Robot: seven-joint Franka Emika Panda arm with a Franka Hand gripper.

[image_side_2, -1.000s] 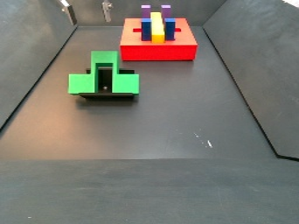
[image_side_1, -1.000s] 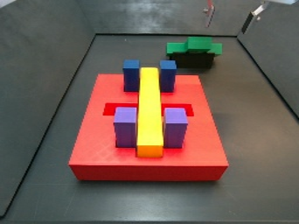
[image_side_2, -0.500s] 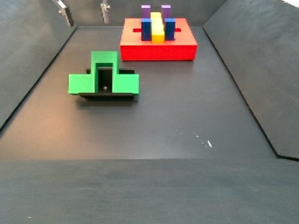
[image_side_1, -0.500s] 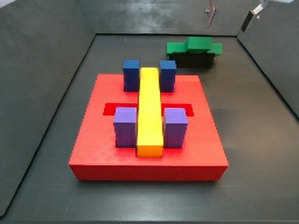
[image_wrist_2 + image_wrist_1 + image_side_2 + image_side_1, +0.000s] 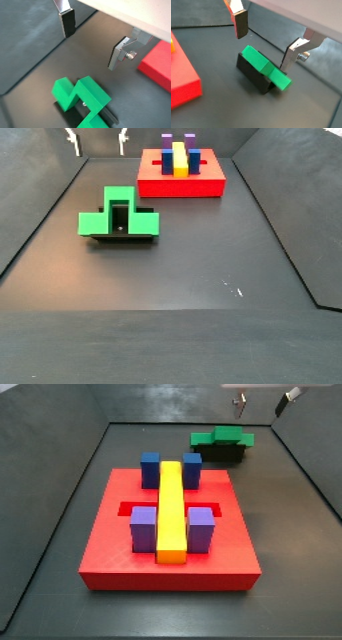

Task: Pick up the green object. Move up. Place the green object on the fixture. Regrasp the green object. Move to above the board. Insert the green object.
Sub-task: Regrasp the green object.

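the gripper (image 5: pixel 270 44) hangs wide open and empty high above the green object (image 5: pixel 265 66), which rests on the fixture (image 5: pixel 252 75) below it, long axis seemingly running across the finger gap.

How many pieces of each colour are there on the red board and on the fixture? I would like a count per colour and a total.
Yellow bar: 1
Purple blocks: 2
Dark blue blocks: 2
Green object, on the fixture: 1
Total: 6 pieces
The gripper hangs above the green object, jaws open, holding nothing.
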